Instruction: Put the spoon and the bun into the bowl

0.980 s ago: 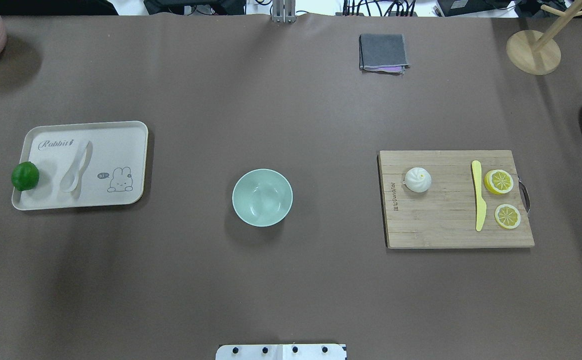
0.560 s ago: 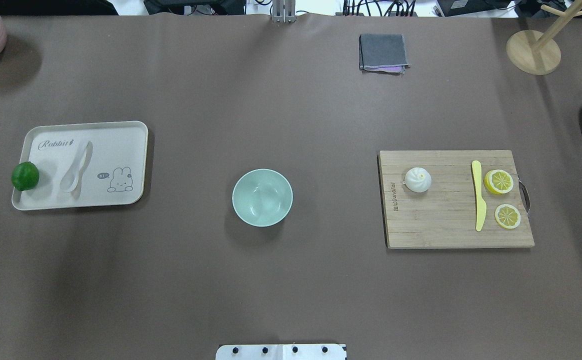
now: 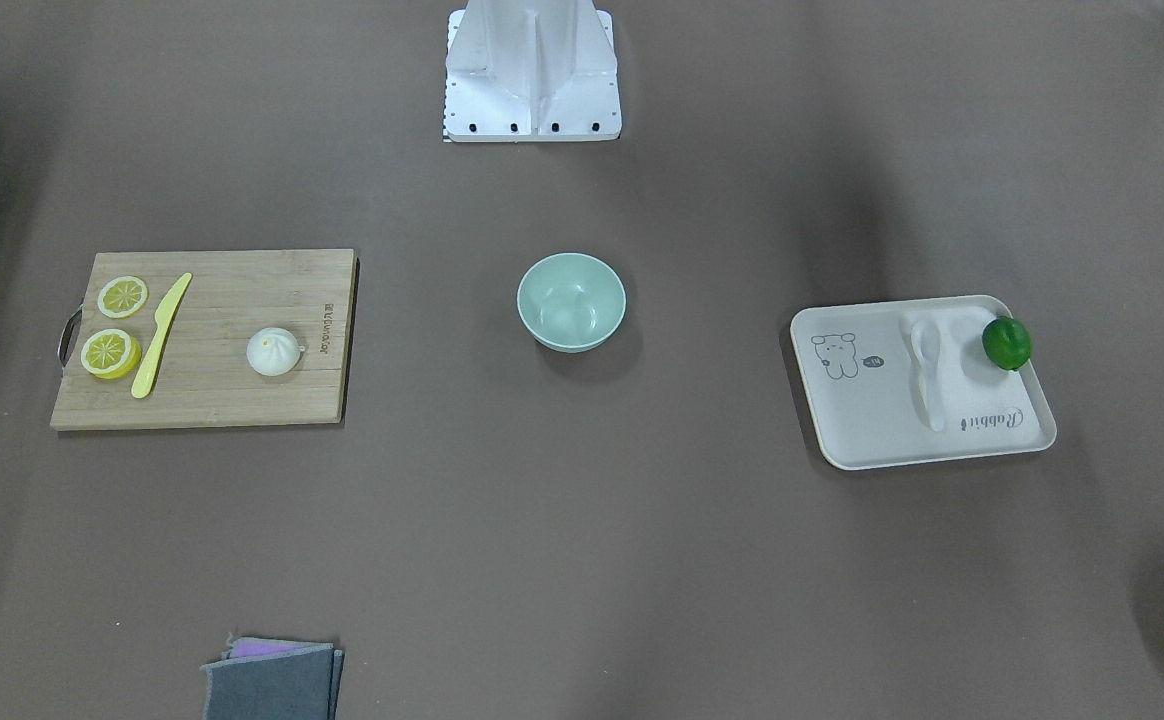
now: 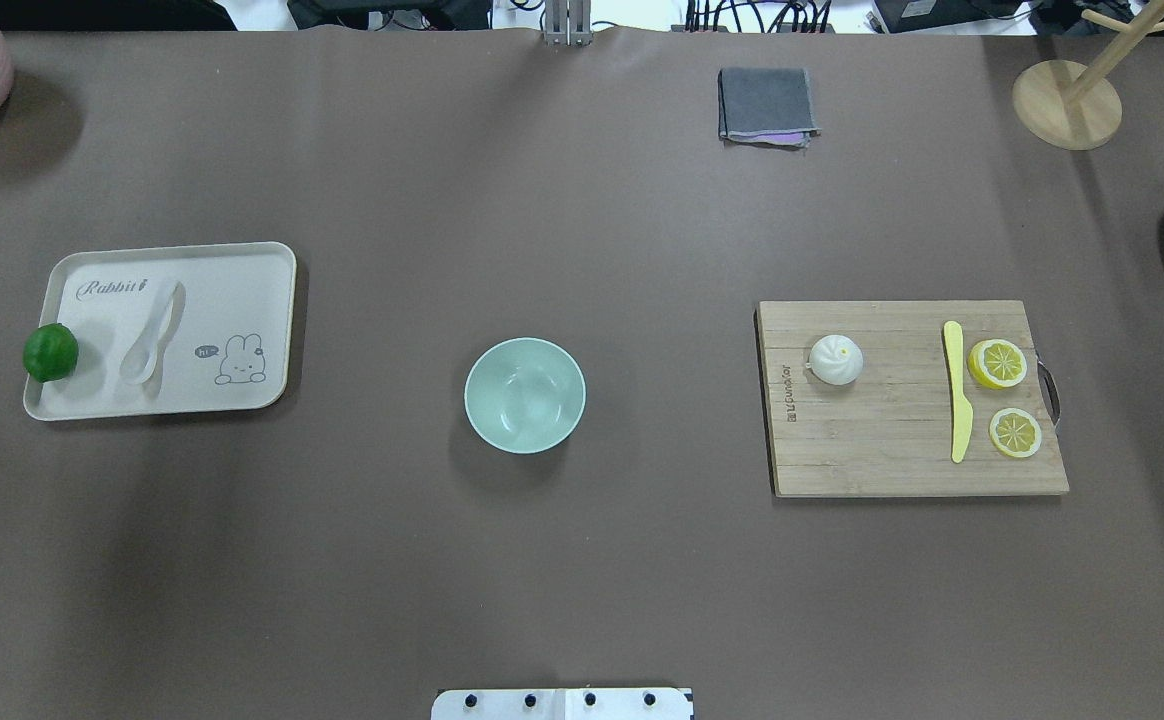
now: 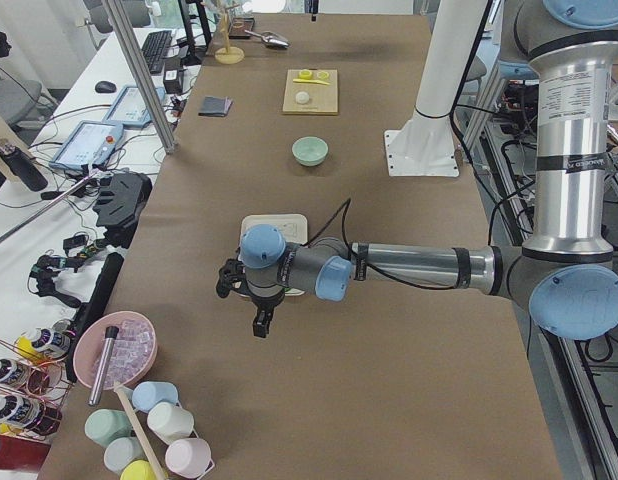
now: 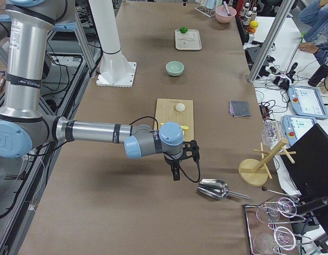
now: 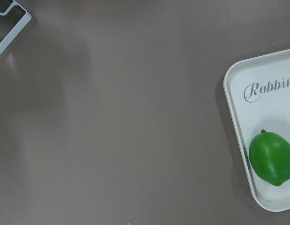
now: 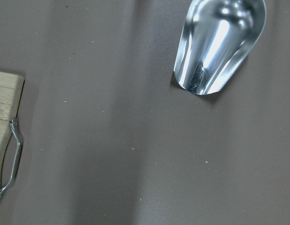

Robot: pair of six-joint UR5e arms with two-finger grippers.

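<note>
We see the spoon (image 4: 150, 335) lying on the tray (image 4: 242, 270) at the left, near a lime (image 4: 50, 352). The bun (image 4: 835, 359) sits on the cutting board (image 4: 892, 470) at the right, and the bowl (image 4: 525, 395) stands between them. Our left gripper (image 5: 261, 325) hangs just left of the tray, and our right gripper (image 6: 176, 174) just right of the board. We cannot tell how wide either gripper's fingers stand.
</note>
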